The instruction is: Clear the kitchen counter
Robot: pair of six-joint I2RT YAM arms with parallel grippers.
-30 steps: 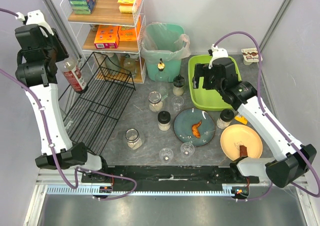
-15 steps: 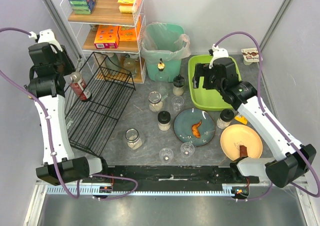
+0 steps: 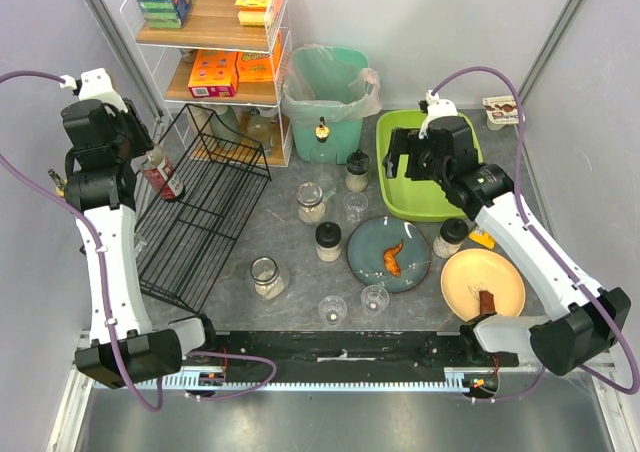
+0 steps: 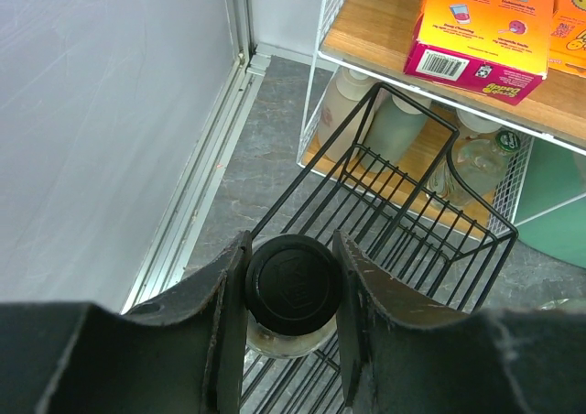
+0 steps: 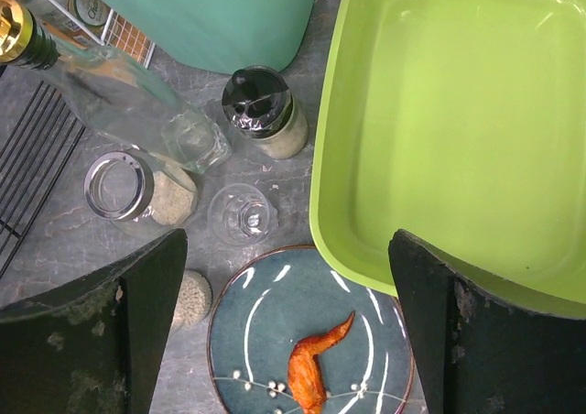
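Dark-grey mottled stone-pattern desk (image 3: 288,240), spread beneath both arms, still crowded: left hand (image 4: 291,290), clamped on a black-capped red-labelled bottle (image 3: 162,175), has swung inward over the black wire rack (image 3: 200,217), one item nearly stowed, while right hand (image 5: 288,249) waits, fingers wide apart.

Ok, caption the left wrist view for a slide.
Left gripper holding a black-capped bottle over the black wire rack.
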